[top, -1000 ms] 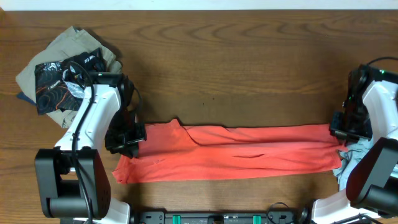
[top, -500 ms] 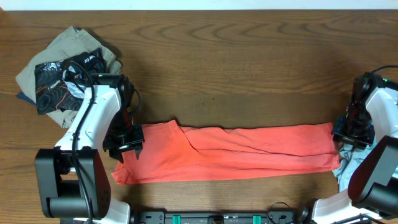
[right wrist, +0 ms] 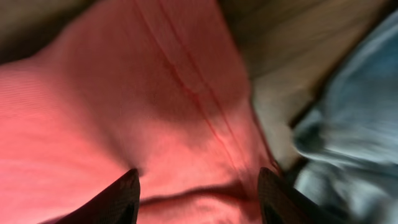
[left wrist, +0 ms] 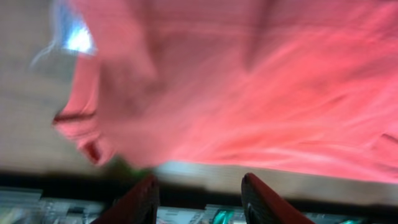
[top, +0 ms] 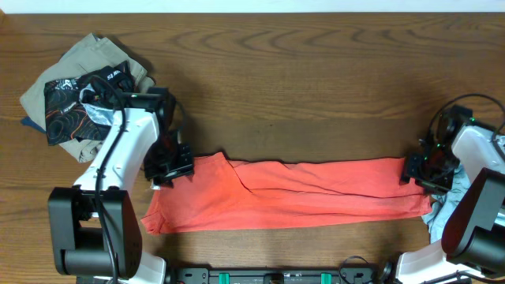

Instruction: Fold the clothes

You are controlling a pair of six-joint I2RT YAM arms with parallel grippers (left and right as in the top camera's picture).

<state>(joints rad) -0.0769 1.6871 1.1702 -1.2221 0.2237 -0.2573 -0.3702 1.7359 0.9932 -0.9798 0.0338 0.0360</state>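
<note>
Flat out along the near side of the table (top: 300, 71), free at both ends

Looking down on the coral-red T-shirt (top: 316, 193), lying as one long band from left to right, with a crease running along its middle. Finding the left gripper (top: 170, 166) right at the band's upper left corner, jaws parted with nothing between them, blurred red cloth just past the fingertips in the wrist view. Much the same on the other side: spotting the right gripper (top: 417, 169) over the shirt's right end, jaws wide and empty, a stitched seam showing below. Noting a pale blue-grey cloth (top: 442, 214) just beside that right end, and khaki and black patterned garments (top: 79, 99) heaped well apart at the far left
</note>
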